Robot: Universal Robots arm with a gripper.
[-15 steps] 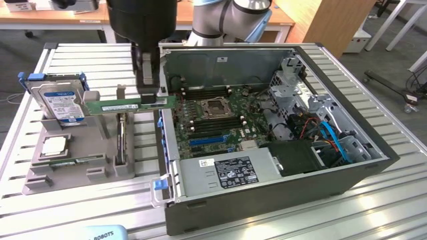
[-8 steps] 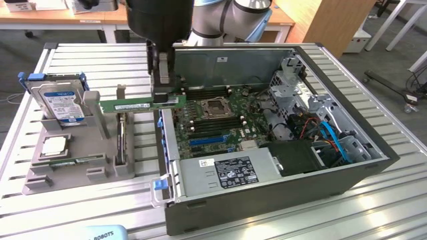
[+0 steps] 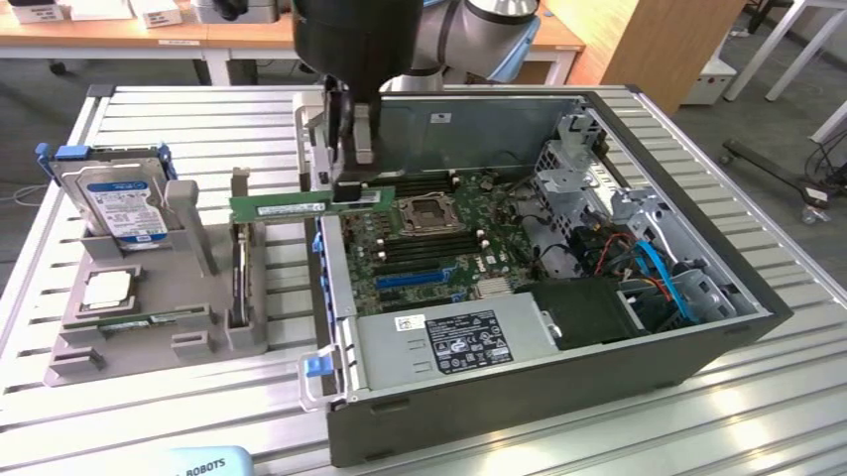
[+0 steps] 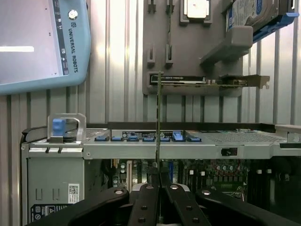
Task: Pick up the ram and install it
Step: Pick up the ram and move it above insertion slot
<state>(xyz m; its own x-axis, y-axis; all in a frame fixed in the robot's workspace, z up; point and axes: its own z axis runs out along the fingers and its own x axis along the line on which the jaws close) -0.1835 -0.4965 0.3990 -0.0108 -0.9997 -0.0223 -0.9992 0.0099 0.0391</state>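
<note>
The ram (image 3: 311,205) is a long green stick held level in the air, over the edge of the open computer case (image 3: 530,407) that faces the exterior view's left. My gripper (image 3: 355,183) is shut on the end nearer the motherboard (image 3: 443,243); the other end juts out past the case wall. In the wrist view the ram (image 4: 158,117) appears edge-on as a thin line rising from between my fingertips (image 4: 158,176). It hangs above the case wall with the motherboard below.
A grey parts holder (image 3: 133,337) on the slatted table carries a hard drive (image 3: 122,203), a square silver chip (image 3: 106,288) and an upright dark card (image 3: 240,268). A teach pendant (image 4: 42,42) lies beside the case. The power supply (image 3: 450,342) fills the case's near corner.
</note>
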